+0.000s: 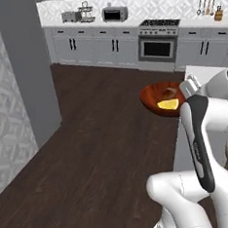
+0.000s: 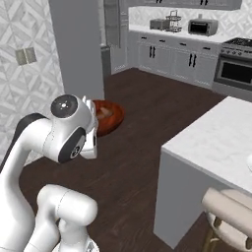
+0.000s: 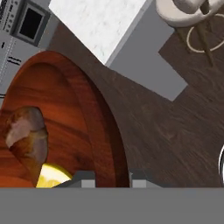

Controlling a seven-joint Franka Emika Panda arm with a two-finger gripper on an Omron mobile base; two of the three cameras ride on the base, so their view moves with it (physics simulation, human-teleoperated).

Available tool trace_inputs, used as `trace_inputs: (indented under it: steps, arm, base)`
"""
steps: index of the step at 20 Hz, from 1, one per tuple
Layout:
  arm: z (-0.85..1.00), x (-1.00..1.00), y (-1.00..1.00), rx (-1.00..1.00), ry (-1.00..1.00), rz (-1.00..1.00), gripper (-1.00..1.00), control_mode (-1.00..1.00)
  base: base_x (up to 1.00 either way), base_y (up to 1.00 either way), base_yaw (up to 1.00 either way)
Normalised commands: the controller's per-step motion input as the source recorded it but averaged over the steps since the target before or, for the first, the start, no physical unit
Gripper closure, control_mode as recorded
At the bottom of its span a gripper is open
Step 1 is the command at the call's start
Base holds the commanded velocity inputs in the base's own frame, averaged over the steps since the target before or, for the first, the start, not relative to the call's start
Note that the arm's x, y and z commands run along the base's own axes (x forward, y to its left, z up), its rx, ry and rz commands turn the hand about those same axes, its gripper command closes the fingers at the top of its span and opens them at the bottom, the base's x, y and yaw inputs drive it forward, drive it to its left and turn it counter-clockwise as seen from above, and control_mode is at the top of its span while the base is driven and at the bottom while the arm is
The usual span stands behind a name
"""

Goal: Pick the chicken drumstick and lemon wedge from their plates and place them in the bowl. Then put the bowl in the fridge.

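Note:
The reddish-brown bowl hangs in the air over the dark floor, with my gripper shut on its right rim. Inside it lie the yellow lemon wedge and the chicken drumstick. In the hand view the bowl sits at the left, its rim running down between the fingertips of my gripper, with the drumstick and lemon wedge inside. In the right base view, my arm hides part of the bowl. The tall grey fridge stands to the left. The plates are out of view.
A white marble island stands to my right, with a cushioned stool beside it. Grey cabinets and a stove line the far wall. Dark wood floor lies open between me and the fridge.

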Motion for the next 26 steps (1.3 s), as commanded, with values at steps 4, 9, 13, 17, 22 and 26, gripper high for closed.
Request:
trace_inputs:
  steps: [4, 9, 13, 17, 22, 26]
  arm:
    - [0.00, 0.00, 0.00, 0.00, 0.00, 0.00, 1.00, 1.00]
    - [0.00, 0.00, 0.00, 0.00, 0.00, 0.00, 1.00, 1.00]
    - [0.00, 0.00, 0.00, 0.00, 0.00, 0.00, 1.00, 1.00]
    - [0.00, 0.00, 0.00, 0.00, 0.00, 0.00, 1.00, 1.00]
    - [0.00, 0.00, 0.00, 0.00, 0.00, 0.00, 1.00, 1.00]
    - [0.00, 0.00, 0.00, 0.00, 0.00, 0.00, 1.00, 1.00]
  base:
    - [1.00, 1.00, -0.02]
    - [1.00, 0.77, -0.34]
    - [1.00, 0.80, -0.54]
    - [1.00, 0.99, -0.45]
    - [1.00, 0.90, -0.45]
    - [1.00, 0.39, -0.27]
